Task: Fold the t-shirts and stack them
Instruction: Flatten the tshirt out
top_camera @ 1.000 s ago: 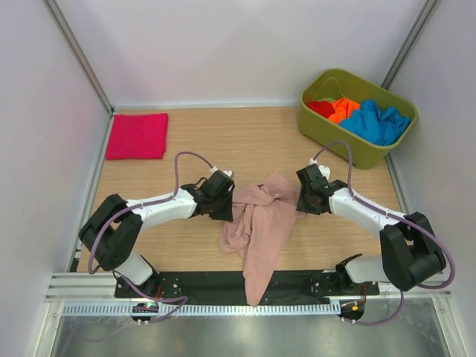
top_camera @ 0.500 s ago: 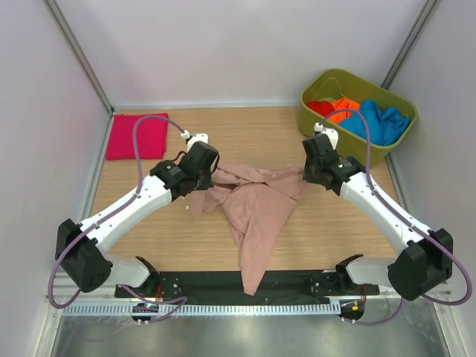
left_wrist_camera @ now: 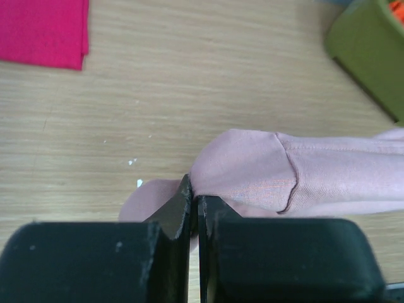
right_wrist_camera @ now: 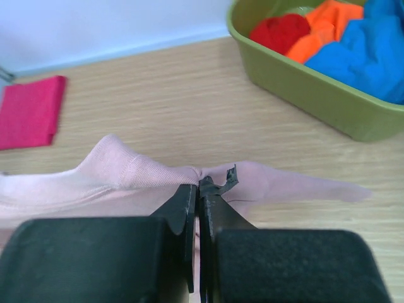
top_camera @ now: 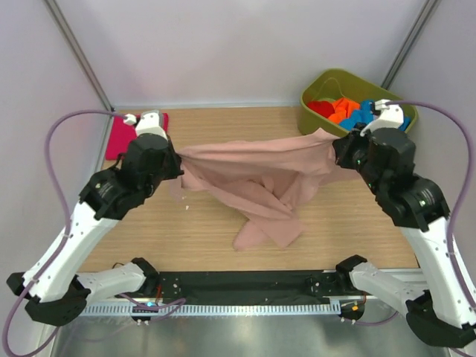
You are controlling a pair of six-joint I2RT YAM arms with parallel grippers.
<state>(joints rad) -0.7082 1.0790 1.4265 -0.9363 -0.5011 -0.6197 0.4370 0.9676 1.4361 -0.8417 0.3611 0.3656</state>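
A dusty-pink t-shirt hangs stretched between my two grippers above the wooden table, its lower part trailing onto the boards near the front. My left gripper is shut on the shirt's left end. At the other end my right gripper is shut on the pink cloth. A magenta t-shirt lies folded at the back left, partly hidden by the left arm. Red, orange and blue t-shirts lie crumpled in the tub.
An olive-green plastic tub stands at the back right, close behind the right gripper. White walls with metal posts close in the table on three sides. A black mounting plate runs along the near edge between the arm bases.
Both grippers closed on the pink t-shirt, then rose and moved apart and toward the back. The shirt went from a crumpled heap to a band stretched between them.
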